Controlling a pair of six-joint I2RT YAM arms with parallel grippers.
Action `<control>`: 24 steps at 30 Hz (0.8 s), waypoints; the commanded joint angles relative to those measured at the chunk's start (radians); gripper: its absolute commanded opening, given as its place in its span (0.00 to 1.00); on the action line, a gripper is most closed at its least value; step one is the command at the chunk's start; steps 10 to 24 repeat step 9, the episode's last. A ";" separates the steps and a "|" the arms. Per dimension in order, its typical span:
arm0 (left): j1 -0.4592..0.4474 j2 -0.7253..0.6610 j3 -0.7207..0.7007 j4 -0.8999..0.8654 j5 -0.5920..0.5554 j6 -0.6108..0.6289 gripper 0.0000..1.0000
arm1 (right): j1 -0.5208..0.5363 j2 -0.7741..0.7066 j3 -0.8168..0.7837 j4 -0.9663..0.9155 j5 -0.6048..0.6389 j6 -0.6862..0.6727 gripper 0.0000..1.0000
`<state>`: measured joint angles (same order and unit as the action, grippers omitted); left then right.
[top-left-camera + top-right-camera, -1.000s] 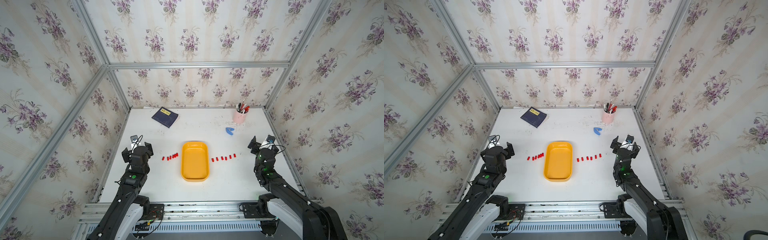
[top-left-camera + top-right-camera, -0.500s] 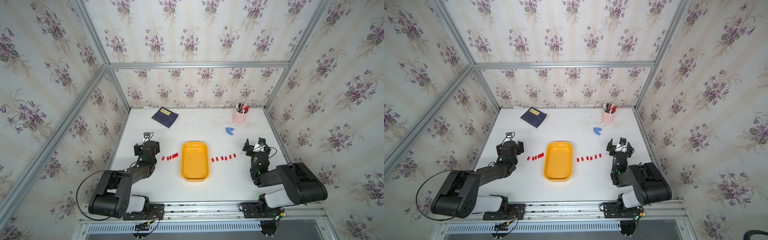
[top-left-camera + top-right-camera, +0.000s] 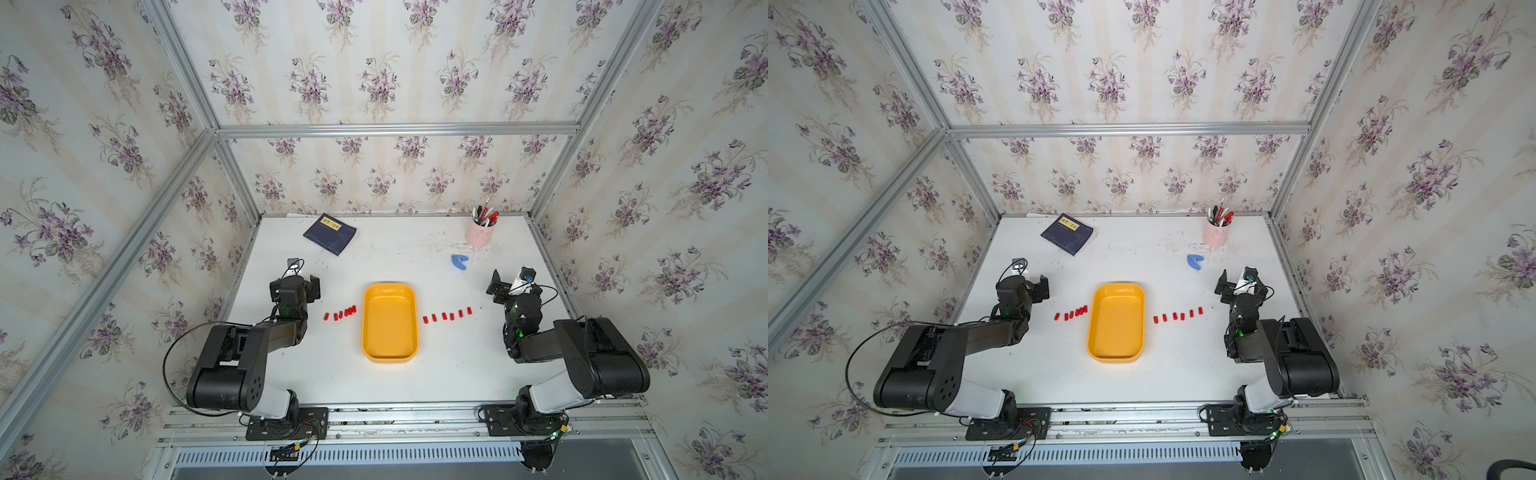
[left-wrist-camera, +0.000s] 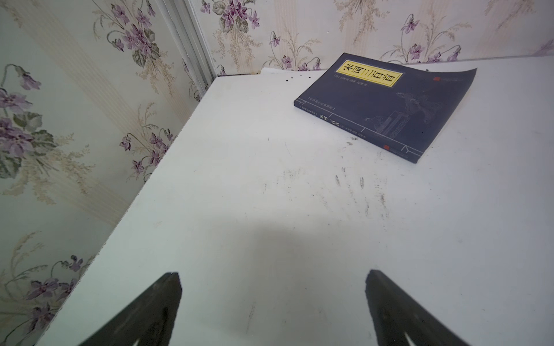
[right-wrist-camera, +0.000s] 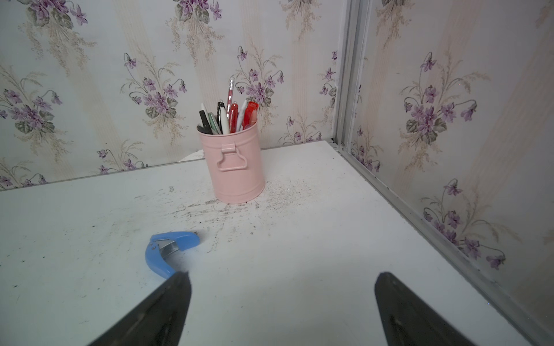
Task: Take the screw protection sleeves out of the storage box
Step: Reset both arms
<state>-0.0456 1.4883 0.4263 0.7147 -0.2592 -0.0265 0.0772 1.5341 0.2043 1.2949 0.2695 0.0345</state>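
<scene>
The white counter (image 3: 395, 386) fills the floor of a cell with flowered walls. Both arms are folded low at its near edge, the left arm (image 3: 232, 361) by the left wall and the right arm (image 3: 590, 361) by the right wall, wrists pointing toward the back.

The box (image 3: 390, 358), yellow-orange with rounded corners, sits flat in the middle of the counter between the arms, long side running front to back. In both top views its inside shows only bare yellow.

A dark blue book (image 3: 330, 234) lies flat near the back left corner. The left wrist view shows its yellow title label and one cover corner curling up. A pink cup (image 3: 478, 236) stands upright near the back right corner, with pens (image 5: 230, 113) sticking out of it.

The left tool (image 3: 295, 286) hangs over bare counter, well short of the book. Its jaws are spread wide with nothing between them (image 4: 272, 275). The right tool (image 3: 513, 286) is likewise wide open and holds nothing (image 5: 281, 277).

A blue clip (image 3: 459, 262) lies between the cup and the right tool. In the right wrist view one finger's tip overlaps its end.

The sleeves lie on the counter outside the box in two short rows. One row (image 3: 340, 313) is just left of the box, its nearest sleeve almost at the rim. The second row (image 3: 446, 316) is just right of it and more widely spaced. Neither tool is touching them.
</scene>
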 commanded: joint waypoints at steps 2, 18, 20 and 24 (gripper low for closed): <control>-0.001 -0.002 0.004 0.006 0.012 -0.002 1.00 | 0.000 0.005 0.001 0.013 -0.007 0.011 1.00; 0.001 -0.004 0.003 0.005 0.012 0.000 1.00 | 0.000 0.000 0.003 0.004 -0.007 0.013 1.00; 0.001 -0.004 0.003 0.005 0.012 0.000 1.00 | 0.000 0.000 0.003 0.004 -0.007 0.013 1.00; 0.001 -0.004 0.003 0.005 0.012 0.000 1.00 | 0.000 0.000 0.003 0.004 -0.007 0.013 1.00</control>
